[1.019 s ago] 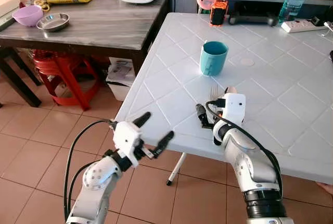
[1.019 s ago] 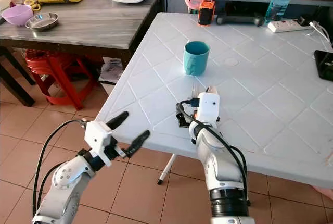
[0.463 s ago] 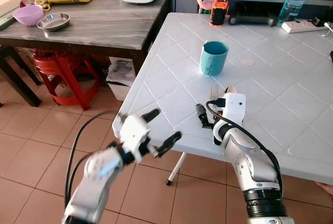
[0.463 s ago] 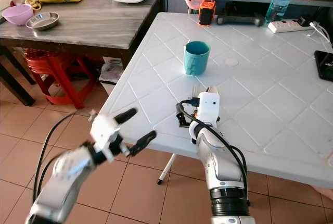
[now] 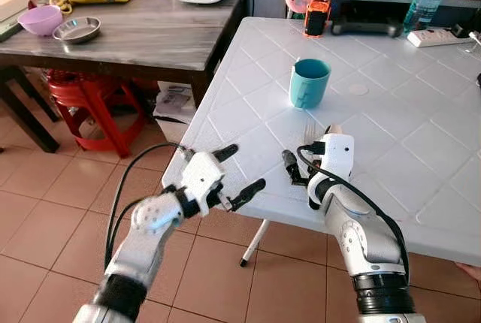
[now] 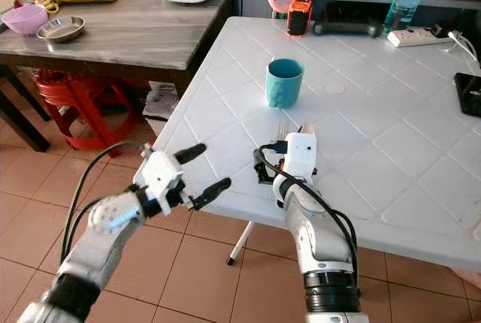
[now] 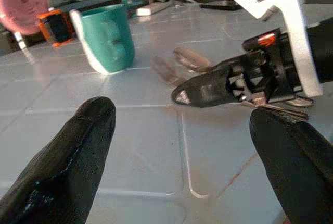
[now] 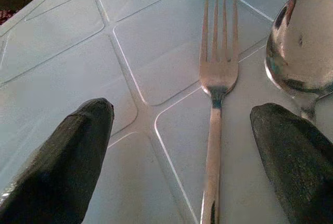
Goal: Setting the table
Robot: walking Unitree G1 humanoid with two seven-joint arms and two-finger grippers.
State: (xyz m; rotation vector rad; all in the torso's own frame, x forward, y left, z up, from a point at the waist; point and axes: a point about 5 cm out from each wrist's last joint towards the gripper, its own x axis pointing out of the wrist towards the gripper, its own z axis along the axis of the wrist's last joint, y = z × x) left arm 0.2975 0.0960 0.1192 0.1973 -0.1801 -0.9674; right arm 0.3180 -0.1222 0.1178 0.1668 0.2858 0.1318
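Here, the right gripper (image 8: pixel 182 146) rests with jaws released on the desk (image 5: pixel 391 90), fork (image 8: pixel 216 109) between them, spoon (image 8: pixel 299 52) beside; the left gripper (image 5: pixel 233 169) is likewise spread.

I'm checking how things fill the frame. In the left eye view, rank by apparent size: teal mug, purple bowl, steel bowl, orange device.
1. teal mug
2-3. purple bowl and steel bowl, too alike to rank
4. orange device
The mug sits nearer the camera, which enlarges it.

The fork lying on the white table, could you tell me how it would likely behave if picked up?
The fork looks like polished metal, so probably stiff and somewhat slippery. It lies flat on the white table, so getting the right pincer under its thin handle may be awkward.
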